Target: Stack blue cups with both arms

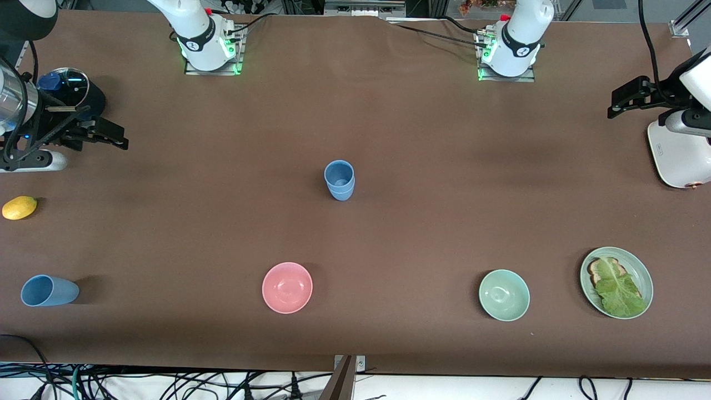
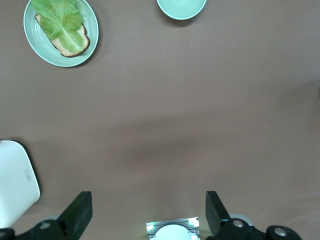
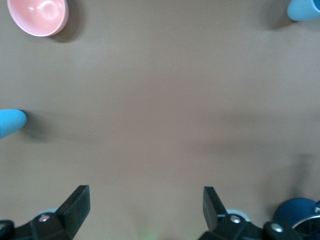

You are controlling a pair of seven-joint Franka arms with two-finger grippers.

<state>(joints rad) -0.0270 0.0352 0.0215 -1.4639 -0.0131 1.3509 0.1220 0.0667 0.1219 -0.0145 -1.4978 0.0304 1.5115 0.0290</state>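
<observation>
Mid-table stands an upright stack of light-blue matte tumblers (image 1: pixel 339 179), two nested by the look of it. One more light-blue tumbler (image 1: pixel 49 290) lies on its side near the front camera at the right arm's end.

Your right gripper (image 3: pixel 145 207) hangs wide open and empty over bare cloth at that end; your left gripper (image 2: pixel 149 212) is likewise open and empty at its own end, waiting.

Next, as I judge it: the right arm fetches the lying tumbler, which sits close to the table's edge. The lane to the stack is open; the glossy pink bowl (image 1: pixel 287 287) sits just off it.
</observation>
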